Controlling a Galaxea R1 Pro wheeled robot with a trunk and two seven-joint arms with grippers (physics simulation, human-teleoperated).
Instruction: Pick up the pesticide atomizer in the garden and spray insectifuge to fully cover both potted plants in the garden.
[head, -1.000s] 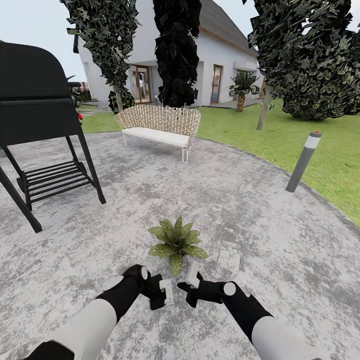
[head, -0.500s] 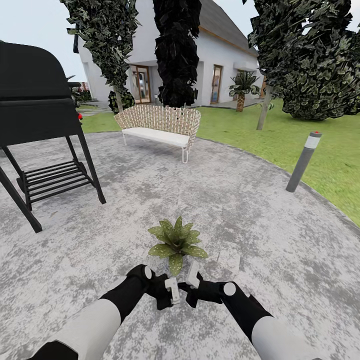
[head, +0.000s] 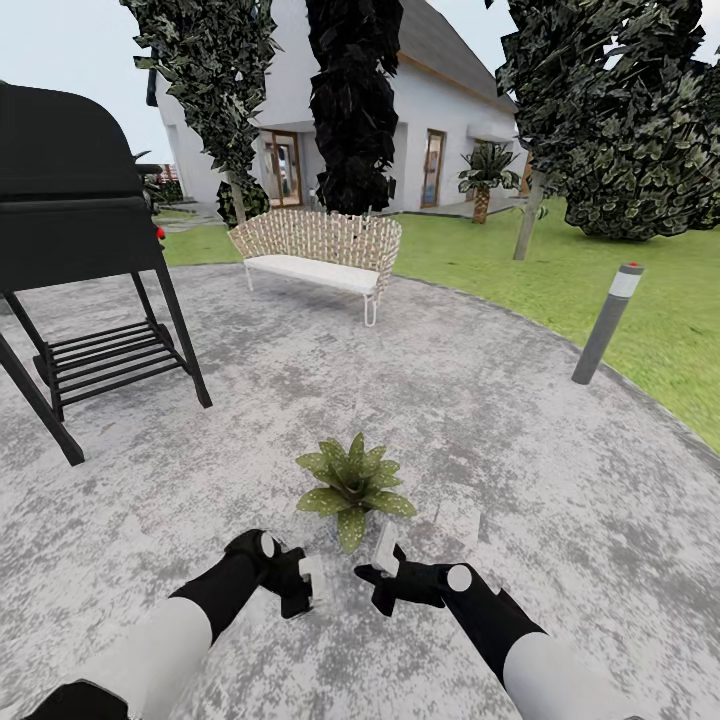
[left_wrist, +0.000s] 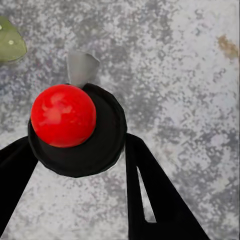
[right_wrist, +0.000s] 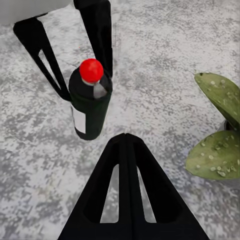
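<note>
Since the pesticide atomizer (right_wrist: 90, 105) looks small, rigid and light, its dark body suits gripping; it is held up off the patio (head: 450, 400), clamped in the left gripper (head: 305, 590); right gripper (right_wrist: 127, 150) closed, empty.

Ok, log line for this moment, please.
left gripper: fingers hold upright pesticide atomizer off the patio | right gripper: shut, empty | potted plant: just beyond grippers
</note>
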